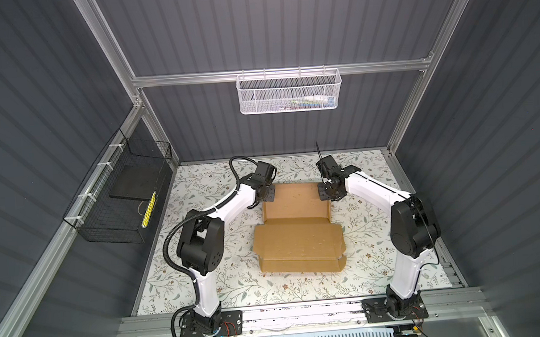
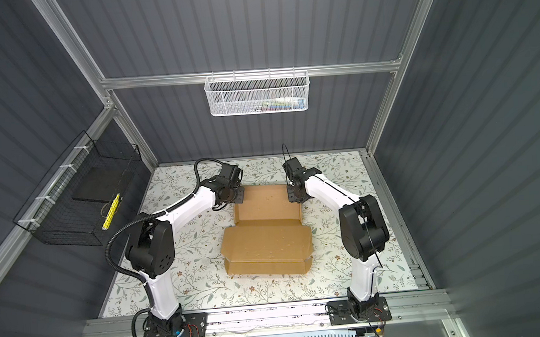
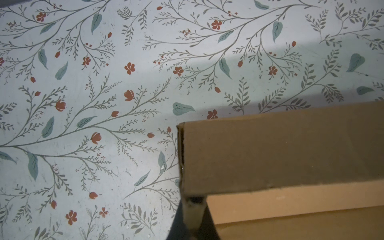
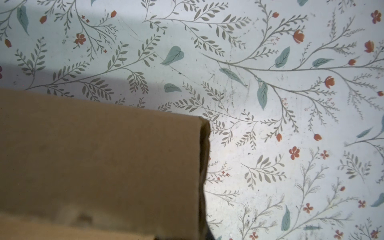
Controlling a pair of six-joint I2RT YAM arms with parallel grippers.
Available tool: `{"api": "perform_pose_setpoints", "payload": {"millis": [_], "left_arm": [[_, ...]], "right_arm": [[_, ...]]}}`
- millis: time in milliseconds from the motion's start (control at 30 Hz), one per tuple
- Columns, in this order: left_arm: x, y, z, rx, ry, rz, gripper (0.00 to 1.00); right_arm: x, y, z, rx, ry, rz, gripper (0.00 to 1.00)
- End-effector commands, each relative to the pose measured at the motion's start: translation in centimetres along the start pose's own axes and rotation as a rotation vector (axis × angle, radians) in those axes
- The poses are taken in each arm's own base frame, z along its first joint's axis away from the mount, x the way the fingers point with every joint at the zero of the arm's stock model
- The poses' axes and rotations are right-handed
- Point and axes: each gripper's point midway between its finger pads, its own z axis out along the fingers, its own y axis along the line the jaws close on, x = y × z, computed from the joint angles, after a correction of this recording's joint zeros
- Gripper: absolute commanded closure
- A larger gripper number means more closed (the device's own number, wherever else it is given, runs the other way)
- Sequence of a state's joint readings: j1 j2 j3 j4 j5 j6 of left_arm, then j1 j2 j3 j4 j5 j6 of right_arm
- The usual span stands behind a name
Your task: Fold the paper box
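At its two far corners, the paper box [image 1: 298, 225] meets both closed pairs of fingers.
The left fingers [image 3: 177, 226] pinch one end of the box's raised far wall. The right fingers [image 1: 325, 193] are together at the other end, but I cannot tell if they hold cardboard. The wall runs lengthwise from one pair to the other, and the rest of the box lies on the desk [image 1: 204, 276] back from both, toward the arm bases.

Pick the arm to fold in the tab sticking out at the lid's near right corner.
Right, probably. The tab of the paper box lies on the side of the right gripper; the left gripper, at the far left corner, would cross the whole lid.
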State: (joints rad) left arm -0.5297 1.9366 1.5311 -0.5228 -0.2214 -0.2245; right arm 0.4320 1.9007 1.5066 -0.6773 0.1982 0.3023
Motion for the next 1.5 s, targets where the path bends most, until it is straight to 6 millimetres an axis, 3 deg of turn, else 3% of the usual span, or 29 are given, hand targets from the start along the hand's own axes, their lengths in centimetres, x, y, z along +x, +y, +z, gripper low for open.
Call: {"api": "perform_pose_setpoints", "payload": {"millis": [0, 333, 600, 900, 1067, 1333, 1467], "left_arm": [[5.7, -3.1, 2.2, 0.108, 0.213, 0.095, 1.00], [7.5, -3.0, 4.5, 0.090, 0.277, 0.105, 1.00], [7.8, -2.7, 5.2, 0.069, 0.281, 0.105, 0.97], [7.6, -2.3, 5.3, 0.055, 0.272, 0.095, 0.80], [7.5, -2.1, 5.3, 0.046, 0.259, 0.084, 0.73], [6.6, -1.9, 5.0, 0.040, 0.239, 0.077, 0.68], [6.3, -1.7, 4.8, 0.035, 0.231, 0.077, 0.67]], "right_arm": [[-0.7, 3.6, 0.3, -0.134, -0.001, -0.045, 0.91], [-0.6, 3.8, 2.0, -0.138, 0.034, -0.048, 0.90], [-0.8, 3.6, 2.4, -0.133, 0.038, -0.041, 0.85], [-0.6, 3.6, 2.6, -0.130, 0.044, -0.037, 0.68], [-0.4, 3.5, 2.7, -0.126, 0.044, -0.033, 0.53], [-0.6, 2.9, 2.3, -0.118, 0.030, -0.023, 0.46], [-0.6, 2.5, 2.1, -0.102, 0.025, -0.027, 0.34]]}}
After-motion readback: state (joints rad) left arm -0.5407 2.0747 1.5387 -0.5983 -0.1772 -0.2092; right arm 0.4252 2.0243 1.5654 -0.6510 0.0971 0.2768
